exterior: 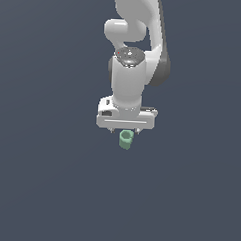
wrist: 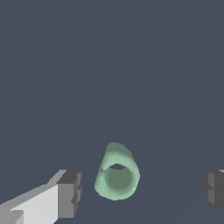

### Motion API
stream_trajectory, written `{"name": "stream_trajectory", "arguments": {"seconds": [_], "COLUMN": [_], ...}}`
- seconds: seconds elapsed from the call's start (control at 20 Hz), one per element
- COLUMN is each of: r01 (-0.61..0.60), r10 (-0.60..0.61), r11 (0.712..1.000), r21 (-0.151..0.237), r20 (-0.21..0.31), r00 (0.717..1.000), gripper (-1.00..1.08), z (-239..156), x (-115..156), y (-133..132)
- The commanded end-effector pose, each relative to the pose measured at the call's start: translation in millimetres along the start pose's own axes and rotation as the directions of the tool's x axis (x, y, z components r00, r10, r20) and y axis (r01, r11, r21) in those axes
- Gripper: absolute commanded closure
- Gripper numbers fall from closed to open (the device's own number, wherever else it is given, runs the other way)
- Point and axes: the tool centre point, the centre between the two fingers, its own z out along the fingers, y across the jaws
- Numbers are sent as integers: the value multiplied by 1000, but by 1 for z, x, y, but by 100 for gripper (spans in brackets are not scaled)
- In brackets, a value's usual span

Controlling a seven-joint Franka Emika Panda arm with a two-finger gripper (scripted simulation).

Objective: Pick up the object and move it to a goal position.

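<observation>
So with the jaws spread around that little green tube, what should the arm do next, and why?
Probably close the jaws. In the wrist view the green tube sits between the two fingers, which stand wide apart and touch nothing, so the gripper holds nothing yet. A small further descent may be needed first.

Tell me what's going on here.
A white Franka arm in a simulator is working on a small mint-green hollow cylinder that sits on a plain dark surface. The gripper is open and points down over it. In the wrist view the cylinder sits between the two spread fingers, touching neither. It has not been grasped or lifted yet.
</observation>
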Motion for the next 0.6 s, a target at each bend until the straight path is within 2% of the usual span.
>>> {"name": "stream_trajectory", "arguments": {"seconds": [0.0, 0.55], "r01": [0, 4], "r10": [0, -4], "r11": [1000, 1000], "r21": [0, 17], "r20": [0, -3], "r00": [1000, 1000], "gripper": [-92, -92], "z": [0, -4], "x": [0, 5], "y": [0, 8]}}
